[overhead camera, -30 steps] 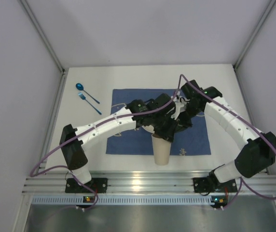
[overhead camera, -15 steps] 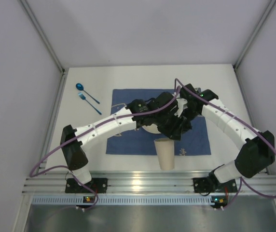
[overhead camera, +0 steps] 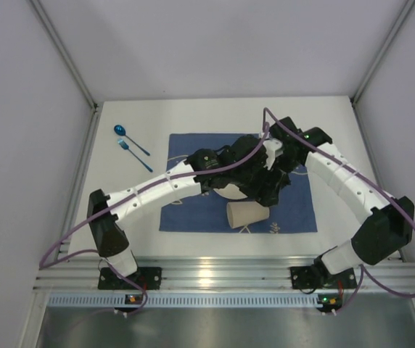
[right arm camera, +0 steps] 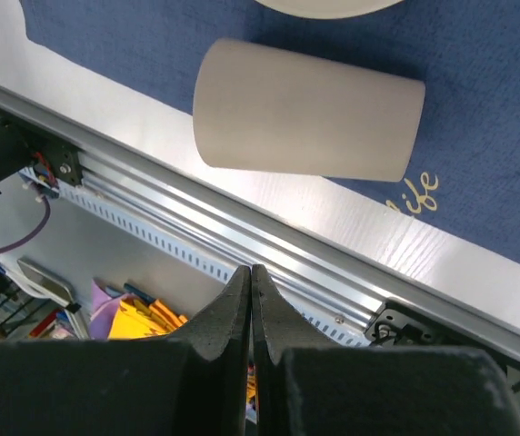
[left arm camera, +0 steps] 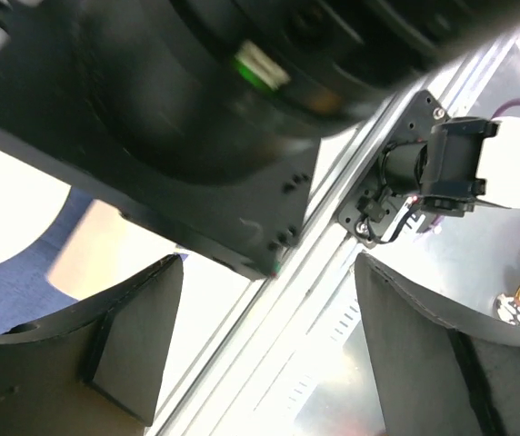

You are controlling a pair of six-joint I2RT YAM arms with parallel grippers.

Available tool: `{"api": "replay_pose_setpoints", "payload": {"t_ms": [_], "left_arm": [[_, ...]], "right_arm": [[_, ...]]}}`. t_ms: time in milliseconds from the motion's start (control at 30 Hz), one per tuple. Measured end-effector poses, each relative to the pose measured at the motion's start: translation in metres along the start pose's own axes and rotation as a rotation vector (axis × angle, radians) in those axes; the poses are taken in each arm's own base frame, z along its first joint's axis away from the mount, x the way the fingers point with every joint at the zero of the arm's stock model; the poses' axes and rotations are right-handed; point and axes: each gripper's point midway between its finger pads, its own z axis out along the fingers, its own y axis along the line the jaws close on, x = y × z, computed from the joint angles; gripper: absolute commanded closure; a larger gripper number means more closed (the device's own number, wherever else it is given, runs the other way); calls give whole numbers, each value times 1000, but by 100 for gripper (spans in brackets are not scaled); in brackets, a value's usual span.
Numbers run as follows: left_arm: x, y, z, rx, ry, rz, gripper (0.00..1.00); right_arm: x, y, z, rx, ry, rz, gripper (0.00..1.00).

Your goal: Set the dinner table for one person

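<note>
On the blue mat (overhead camera: 186,210): one smooth tan cup (right arm camera: 307,109) — tapered, on its side.
Dinner table (overhead camera: 193,112): matte white, under the mat; one spoon (overhead camera: 120,130), one fork (overhead camera: 129,148) (both blue).
My left gripper (left arm camera: 269,363): jaws spread, empty.
My right gripper (right arm camera: 251,282): pinched closed, empty.

You see a beige cup (right arm camera: 307,111) of matt, paper-like stock lying on a dark blue woven cloth mat (right arm camera: 515,136). The counter (right arm camera: 405,241) is matt white with a faint grain. The rail (right arm camera: 178,204) is brushed, shiny metal. The fork (overhead camera: 136,157) and spoon (overhead camera: 120,130) gleam glossy blue. The left tool (left arm camera: 267,291) and right tool (right arm camera: 251,300) look like matt black plastic.
</note>
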Motion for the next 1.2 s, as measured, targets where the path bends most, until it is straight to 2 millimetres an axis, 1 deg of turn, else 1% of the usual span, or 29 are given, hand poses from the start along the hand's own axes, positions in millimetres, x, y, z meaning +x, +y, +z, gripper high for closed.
{"api": "replay_pose_setpoints", "payload": {"t_ms": [100, 133, 167, 200, 233, 267, 300, 367, 433, 467, 500, 567, 633, 700, 767, 833, 900, 967, 1067, 1200], "left_arm": [[-6, -1, -8, -4, -29, 3, 15], [-8, -1, -11, -8, -43, 5, 13], [-11, -1, -16, -12, -65, 7, 11], [-15, 0, -23, -22, -92, 7, 9], [-18, 2, -31, -33, -124, 5, 6], [-19, 6, -43, -51, -159, 0, 4], [-20, 11, -57, -63, -199, -18, 3], [-16, 22, -83, -78, -273, -56, 2], [-5, 42, -113, -108, -350, -122, 1], [3, 53, -125, -126, -391, -159, 2], [15, 65, -137, -149, -422, -200, 2], [36, 80, -151, -182, -469, -262, 2], [53, 93, -159, -216, -502, -322, 1], [68, 111, -165, -278, -537, -390, 2], [80, 127, -170, -339, -562, -450, 2], [86, 138, -176, -381, -584, -491, 2], [89, 142, -179, -399, -597, -519, 1], [92, 144, -180, -402, -606, -544, 2], [96, 144, -181, -398, -610, -567, 3], [102, 146, -188, -408, -617, -587, 3]], "right_arm": [[-8, 1, -5, 4, -26, -16, 100], [-9, 1, -6, 6, -29, -21, 97], [-8, 0, -6, 6, -26, -21, 87], [-7, 0, -5, 6, -21, -18, 71], [-7, 1, -5, 4, -18, -15, 37], [-6, 2, -4, 2, -15, -16, 24], [-5, 1, -3, 3, -13, -19, 1], [-1, 0, 2, 10, 0, -22, 0], [4, -2, 7, 18, 17, -27, 0], [6, -2, 9, 22, 24, -29, 0], [9, -3, 12, 29, 32, -31, 0], [12, -2, 16, 46, 44, -47, 0], [18, 3, 24, 71, 64, -86, 0], [23, 11, 34, 105, 93, -138, 0], [24, 23, 45, 141, 108, -200, 0], [22, 33, 55, 183, 106, -254, 0], [19, 40, 65, 235, 95, -296, 0], [15, 41, 74, 296, 80, -322, 0], [6, 39, 88, 401, 54, -357, 0], [-4, 29, 107, 552, 28, -409, 0]]}}
